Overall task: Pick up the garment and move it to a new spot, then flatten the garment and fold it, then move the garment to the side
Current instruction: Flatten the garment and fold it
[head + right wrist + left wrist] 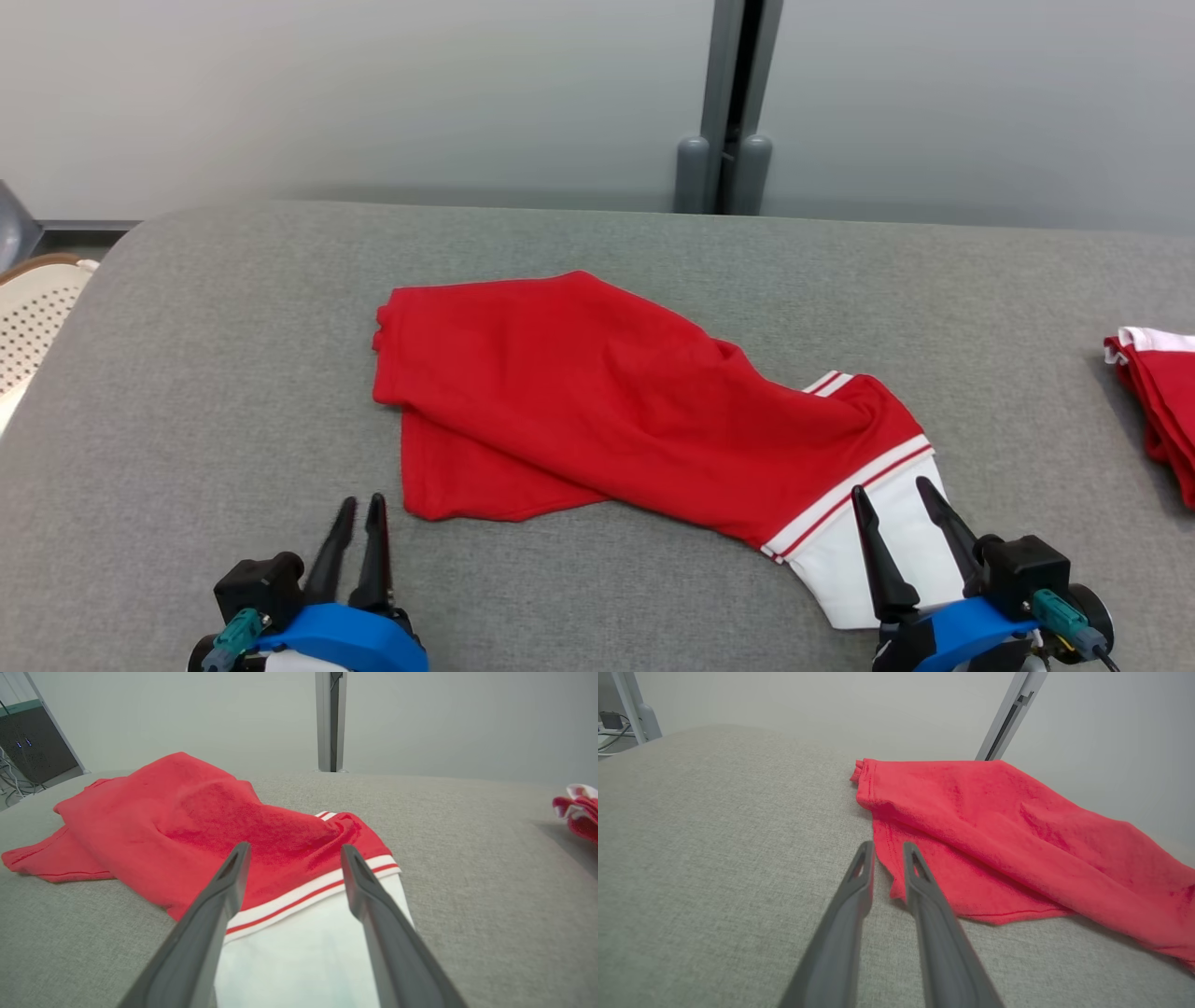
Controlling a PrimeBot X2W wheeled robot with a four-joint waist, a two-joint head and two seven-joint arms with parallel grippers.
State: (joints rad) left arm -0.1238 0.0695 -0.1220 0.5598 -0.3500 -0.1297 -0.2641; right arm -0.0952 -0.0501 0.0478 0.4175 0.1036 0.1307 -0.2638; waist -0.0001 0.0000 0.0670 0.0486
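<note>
A red garment (pixel 607 392) with a white, red-striped end lies crumpled across the middle of the grey table (pixel 215 373). My left gripper (pixel 359 504) hovers just off the garment's near left corner (pixel 924 877). Its fingers are empty, with only a narrow gap between them (pixel 887 845). My right gripper (pixel 889 487) stands open over the white end (pixel 303 952). Its fingers straddle the striped band (pixel 294 847) and hold nothing. In the right wrist view the red body (pixel 187 812) bulges up ahead of the fingers.
A second red-and-white garment (pixel 1162 392) lies folded at the table's right edge, also seen as a red bundle (pixel 577 812). A white perforated chair (pixel 33 317) stands off the left edge. A grey post (pixel 733 103) rises behind the table against the wall.
</note>
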